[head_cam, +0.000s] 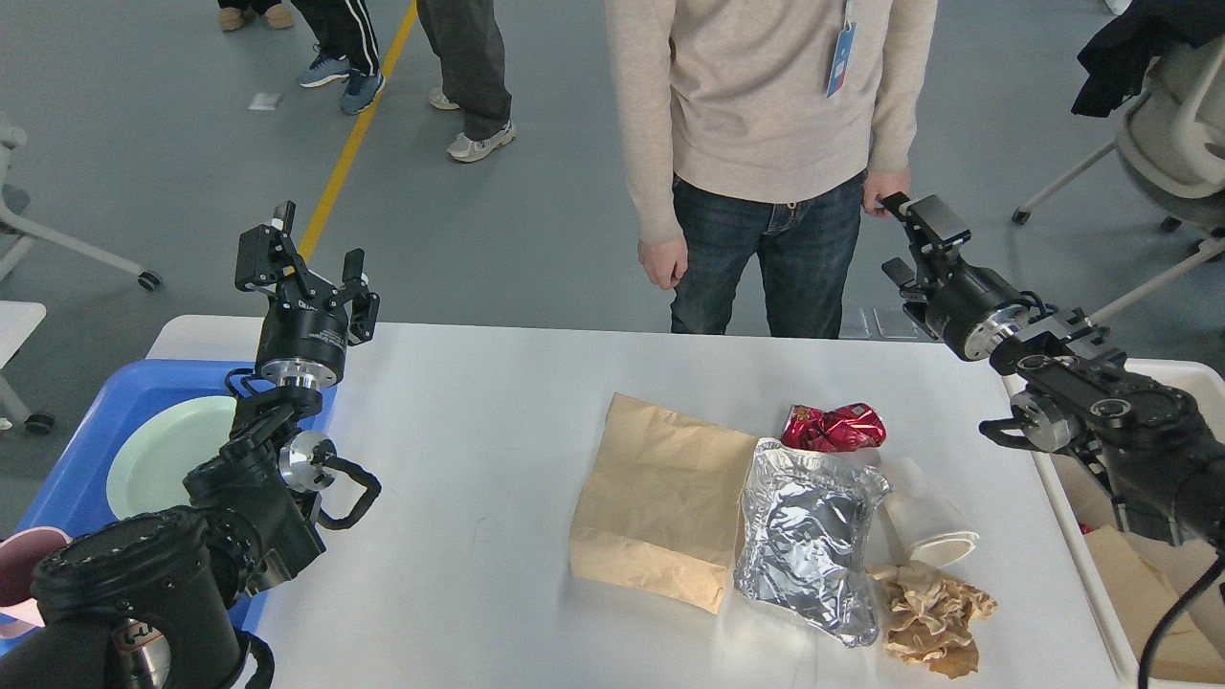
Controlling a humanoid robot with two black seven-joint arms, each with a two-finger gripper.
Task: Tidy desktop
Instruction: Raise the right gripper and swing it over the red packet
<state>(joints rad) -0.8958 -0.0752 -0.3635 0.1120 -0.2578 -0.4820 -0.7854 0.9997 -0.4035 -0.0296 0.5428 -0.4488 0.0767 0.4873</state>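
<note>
While the big white desktop (pixel 459 459) fills the middle of the view, gray floor w/ a yellow line (pixel 356 134) lies past its far edge. On the left, a blue tray (pixel 86 459) holds a pale green plate (pixel 158 459), and a pink cup (pixel 19 574) is cut off at the picture's edge. My left gripper (pixel 313 254) is up over the desktop's far left corner, fingers apart, nothing in it. Lots of bare white top sits btwn that arm and the trash. Next comes a flat brown paper bag (pixel 651 498), touching a shiny foil bag (pixel 809 536). A red wrapper (pixel 835 428) sits just behind the foil. A white paper cup (pixel 924 522) lies on its side by the foil, w/ a crumpled brown napkin (pixel 933 617) near the front edge. A person in a beige sweater (pixel 756 86) stands at the far edge. My right gripper (pixel 904 239) is up past the far right corner, empty, but I can't tell how wide it is. A white bin (pixel 1139 536) on the right is partly hidden by that arm.
</note>
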